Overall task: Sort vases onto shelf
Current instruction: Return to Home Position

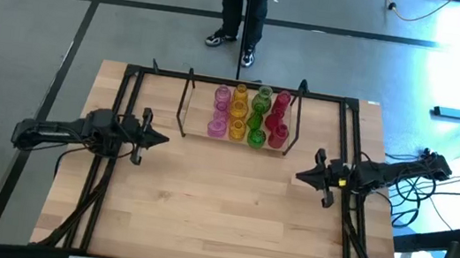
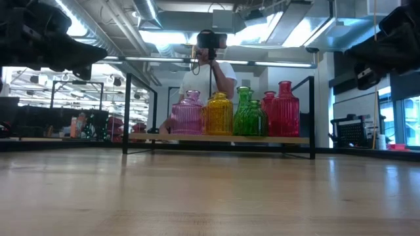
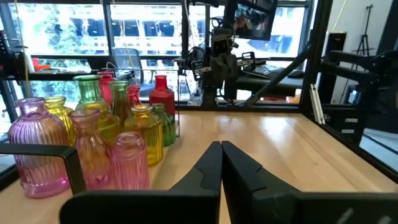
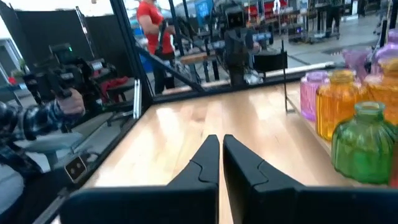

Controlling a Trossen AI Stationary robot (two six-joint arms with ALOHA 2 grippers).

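Reading this as the return-home step. Judging the sorting done: seeing no vases anywhere on table [image 1: 227,222] off the shelf [image 1: 197,117].

Left to right:
- Seeing left gripper [image 1: 160,138] over left side of table, left of shelf, about level with its near edge, well apart from it. In left wrist view, seeing fingers [image 3: 205,169] pinched together with nothing between.
- Finding shelf at far centre of table, loaded in four near-to-far columns: violet vases [image 1: 219,110], yellow vases [image 1: 238,112], green vases [image 1: 258,119], red vases [image 1: 279,118]. Reading all as upright and packed close. Looks like three per column; can't confirm count.
- Seeing right gripper [image 1: 304,176] over right side of table, right of shelf and a bit nearer, also well apart. Same story in right wrist view: fingers [image 4: 202,163] together, empty.
- Noting a person [image 1: 238,10] beyond far edge of table, clear of both arms.

Next move, as a judgement: nothing left to grasp. Only need to settle both arms into rest pose, keeping fingers closed and routing wide of shelf to avoid clipping a vase.
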